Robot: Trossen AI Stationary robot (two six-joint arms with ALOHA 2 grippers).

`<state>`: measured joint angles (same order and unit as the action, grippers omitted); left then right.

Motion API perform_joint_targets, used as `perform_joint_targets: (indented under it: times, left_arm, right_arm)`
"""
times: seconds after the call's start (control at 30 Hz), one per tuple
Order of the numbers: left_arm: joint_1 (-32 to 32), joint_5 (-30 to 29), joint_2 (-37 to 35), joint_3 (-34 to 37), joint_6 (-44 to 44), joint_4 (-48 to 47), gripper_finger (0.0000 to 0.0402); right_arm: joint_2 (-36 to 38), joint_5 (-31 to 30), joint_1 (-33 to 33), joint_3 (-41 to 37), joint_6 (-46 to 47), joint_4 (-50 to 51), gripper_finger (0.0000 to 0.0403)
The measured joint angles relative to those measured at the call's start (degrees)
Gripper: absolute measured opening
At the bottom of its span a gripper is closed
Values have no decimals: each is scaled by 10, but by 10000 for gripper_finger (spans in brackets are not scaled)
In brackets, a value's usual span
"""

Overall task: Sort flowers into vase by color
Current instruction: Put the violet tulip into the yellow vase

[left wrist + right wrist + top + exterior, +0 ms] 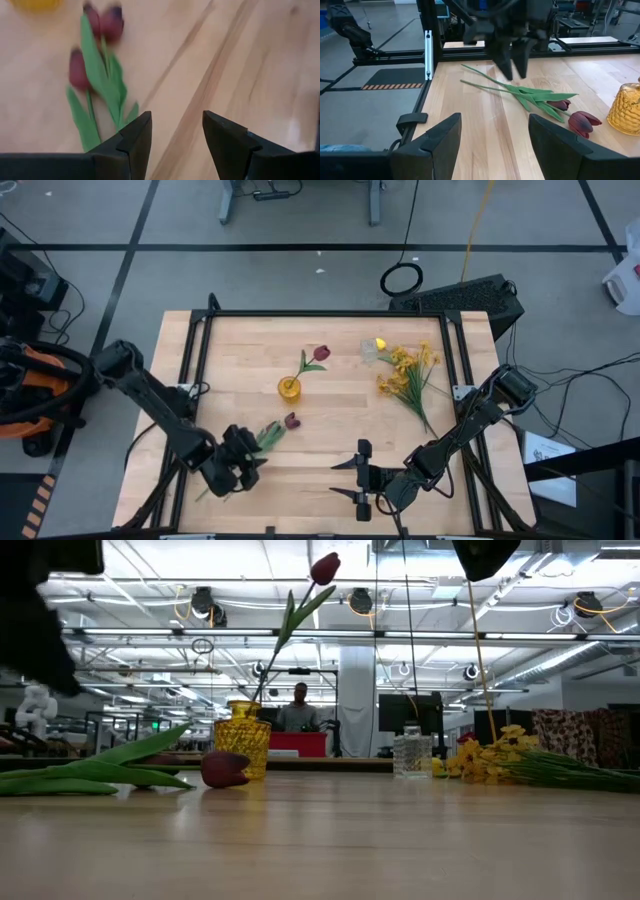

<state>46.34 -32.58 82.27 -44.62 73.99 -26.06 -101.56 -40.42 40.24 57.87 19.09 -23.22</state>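
Two dark red tulips (272, 433) lie flat on the wooden table, heads toward the yellow vase (289, 388); they also show in the left wrist view (102, 75) and the right wrist view (540, 97). A third red tulip (318, 354) stands with its stem in that vase. A yellow bloom lies by a small clear vase (369, 351), and yellow blossom sprays (410, 375) lie beside it. My left gripper (250, 461) hangs open, fingers down, just above the lying stems (512, 70). My right gripper (345, 478) is open near the table's near edge.
A black frame (195, 350) runs along the table's left, far and right sides. Bare wood (330, 430) lies between the lying tulips and the sprays. A person (300, 705) stands in the room far behind the table.
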Motion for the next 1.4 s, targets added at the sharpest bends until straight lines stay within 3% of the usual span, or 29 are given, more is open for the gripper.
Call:
perform_joint_targets:
  times: [0.27, 0.53, 0.63, 1.4]
  left_arm:
    - [3, 94, 69, 0, 134, -6, 182]
    - [3, 110, 74, -20, 213, -47, 182]
    - [3, 114, 74, -31, 221, -86, 182]
    - [-5, 107, 120, -33, 217, -75, 174]
  right_arm:
    - [0, 0, 0, 0, 0, 0, 224]
    - [0, 0, 0, 0, 0, 0, 224]
    - [0, 0, 0, 0, 0, 0, 224]
    - [0, 0, 0, 0, 0, 0, 224]
